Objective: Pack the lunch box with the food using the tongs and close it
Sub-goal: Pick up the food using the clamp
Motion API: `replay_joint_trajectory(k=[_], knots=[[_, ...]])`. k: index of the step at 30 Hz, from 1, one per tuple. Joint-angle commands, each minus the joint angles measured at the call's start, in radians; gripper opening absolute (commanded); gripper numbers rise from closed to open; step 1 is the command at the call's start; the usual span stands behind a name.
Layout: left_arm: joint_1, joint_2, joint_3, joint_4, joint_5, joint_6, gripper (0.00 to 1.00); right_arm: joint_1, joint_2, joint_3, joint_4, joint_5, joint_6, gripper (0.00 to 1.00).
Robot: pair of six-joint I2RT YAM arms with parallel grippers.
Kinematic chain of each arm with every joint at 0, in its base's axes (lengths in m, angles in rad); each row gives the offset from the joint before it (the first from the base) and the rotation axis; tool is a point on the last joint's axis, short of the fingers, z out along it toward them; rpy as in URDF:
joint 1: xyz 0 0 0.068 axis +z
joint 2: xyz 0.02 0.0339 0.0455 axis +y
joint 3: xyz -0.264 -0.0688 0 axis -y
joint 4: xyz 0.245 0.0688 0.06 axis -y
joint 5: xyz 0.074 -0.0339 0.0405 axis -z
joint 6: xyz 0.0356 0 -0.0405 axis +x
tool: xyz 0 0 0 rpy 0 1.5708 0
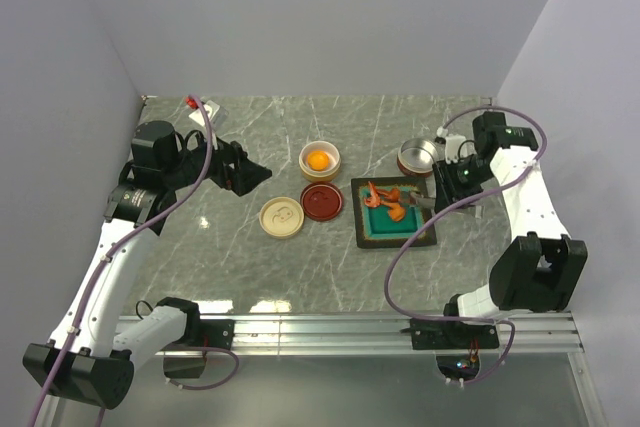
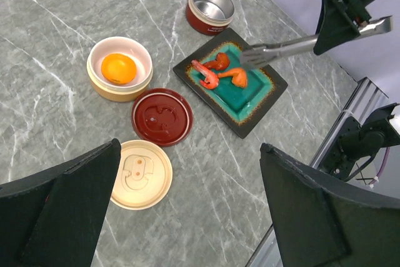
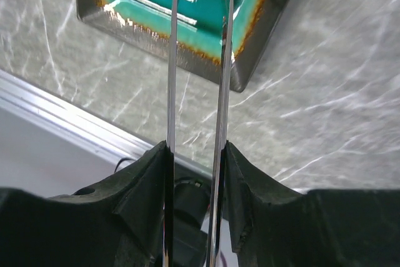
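While I am watching through the overhead camera, the marble bench (image 1: 250, 267) is carrying everything. The left gripper (image 1: 248, 171) is hanging over the bench's left side, its jaws spread as wide as they go and holding nothing. The right gripper (image 3: 195, 147) is reaching in from the right edge, its fingers pressing on both arms of the tongs (image 2: 281, 48) and squeezing them partway together.

The teal tray (image 2: 256, 95) is lying right of the bench's middle, and the tongs' tips are hovering over it. A cream bowl (image 2: 94, 79) is sitting left of the tray, toward the far edge. A red cup (image 2: 211, 9) with a metal lining is standing just beyond the tray's far right corner. A red lid (image 2: 162, 117) and a cream lid (image 2: 140, 174) are lying flat side by side, nearer the front edge.

The orange disc (image 2: 119, 68) is resting inside the cream bowl. One shrimp and two drumstick-shaped pieces (image 2: 208, 78) are lying on the tray. One orange piece is showing between the tongs' arms, but I cannot tell whether it is being pinched.
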Motion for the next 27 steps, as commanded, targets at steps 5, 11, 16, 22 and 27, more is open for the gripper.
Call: replay_joint_trajectory(k=[5,11,16,22,27], knots=[[0.005,-0.026,-0.003,0.016,0.023,0.005,0.99,-0.002,-0.059,-0.062,0.053,0.0,0.008,0.46],[0.004,-0.016,0.001,0.024,0.029,0.002,0.99,0.001,-0.053,-0.068,0.095,0.023,0.042,0.51],[0.005,-0.012,-0.003,0.031,0.033,-0.001,0.99,0.012,-0.039,-0.074,0.101,0.014,0.037,0.51],[0.005,-0.009,0.0,0.03,0.033,-0.001,0.99,0.047,-0.022,-0.091,0.128,0.028,0.034,0.51],[0.004,-0.006,0.001,0.028,0.033,0.0,1.0,0.074,-0.002,-0.118,0.15,0.048,0.028,0.51]])
